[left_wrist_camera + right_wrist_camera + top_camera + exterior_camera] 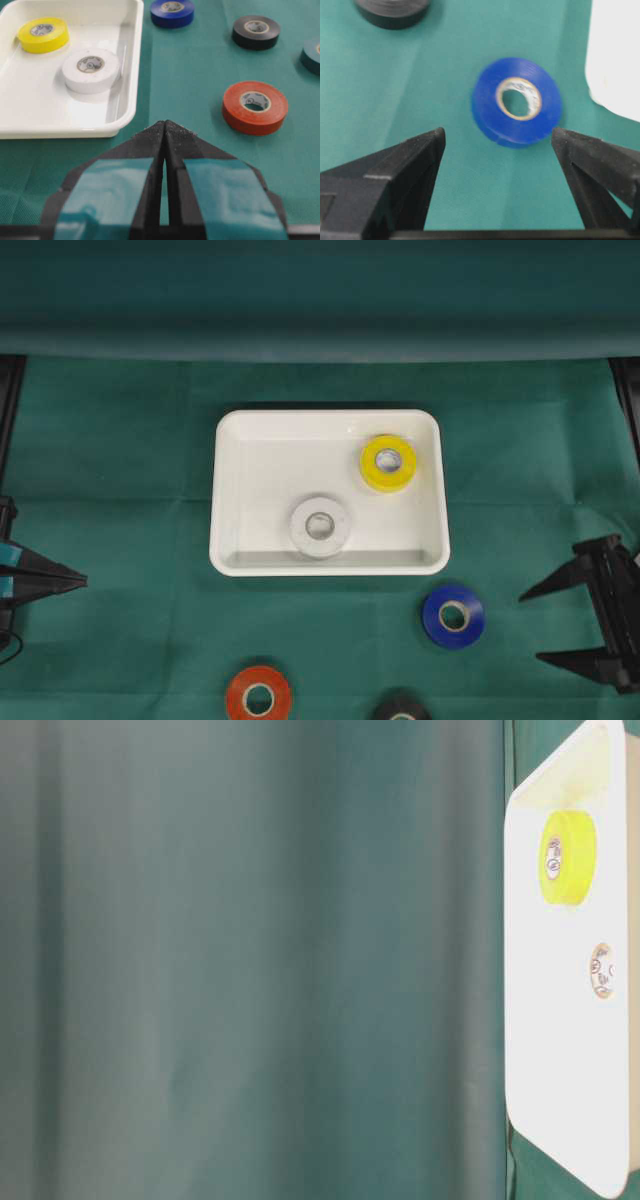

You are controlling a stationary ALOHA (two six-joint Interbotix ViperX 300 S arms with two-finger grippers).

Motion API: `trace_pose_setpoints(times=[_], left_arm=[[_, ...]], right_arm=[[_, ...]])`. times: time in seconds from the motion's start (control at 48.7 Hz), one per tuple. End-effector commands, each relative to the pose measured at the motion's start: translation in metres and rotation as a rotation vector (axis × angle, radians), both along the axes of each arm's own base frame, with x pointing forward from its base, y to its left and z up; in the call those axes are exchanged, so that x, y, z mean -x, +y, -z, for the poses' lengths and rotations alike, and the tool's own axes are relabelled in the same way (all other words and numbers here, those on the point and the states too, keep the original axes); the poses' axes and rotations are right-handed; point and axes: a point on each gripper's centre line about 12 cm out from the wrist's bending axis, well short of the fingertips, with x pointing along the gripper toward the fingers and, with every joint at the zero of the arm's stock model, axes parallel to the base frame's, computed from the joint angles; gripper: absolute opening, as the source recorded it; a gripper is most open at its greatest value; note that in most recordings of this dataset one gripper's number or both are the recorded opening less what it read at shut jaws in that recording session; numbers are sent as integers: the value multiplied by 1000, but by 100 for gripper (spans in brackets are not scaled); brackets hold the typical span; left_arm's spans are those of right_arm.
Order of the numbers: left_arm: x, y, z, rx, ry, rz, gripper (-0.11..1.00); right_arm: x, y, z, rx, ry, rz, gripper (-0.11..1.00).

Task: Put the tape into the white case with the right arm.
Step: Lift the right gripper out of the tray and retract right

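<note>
The white case (270, 470) sits mid-table and holds a yellow tape roll (388, 462) and a white tape roll (320, 526). A blue tape roll (453, 616) lies flat on the green cloth just below the case's near right corner. My right gripper (530, 626) is to the right of it, open and empty, fingers pointing at the roll. In the right wrist view the blue tape (517, 102) lies just ahead of the right gripper (497, 131), apart from both fingertips. My left gripper (85, 581) rests shut at the left edge, its tips together (165, 123).
A red roll (258, 696) and a black roll (402, 708) lie near the front edge. A dark teal roll (312, 55) shows at the left wrist view's right edge. The case (540, 1070) also appears in the table-level view.
</note>
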Motion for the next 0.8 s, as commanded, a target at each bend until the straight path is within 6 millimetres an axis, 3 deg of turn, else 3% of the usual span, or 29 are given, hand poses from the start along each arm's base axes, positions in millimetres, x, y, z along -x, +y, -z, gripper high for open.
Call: trace_pose_setpoints(times=[0.0, 0.431, 0.78], left_arm=[[-1, 0, -4, 0, -11, -3, 0], [-1, 0, -5, -2, -12, -3, 0], [-1, 0, -4, -2, -9, -3, 0]], right_arm=[[-3, 3, -4, -5, -12, -13, 64], [-7, 4, -4, -1, -5, -18, 64], [-35, 14, -11, -10, 7, -46, 64]])
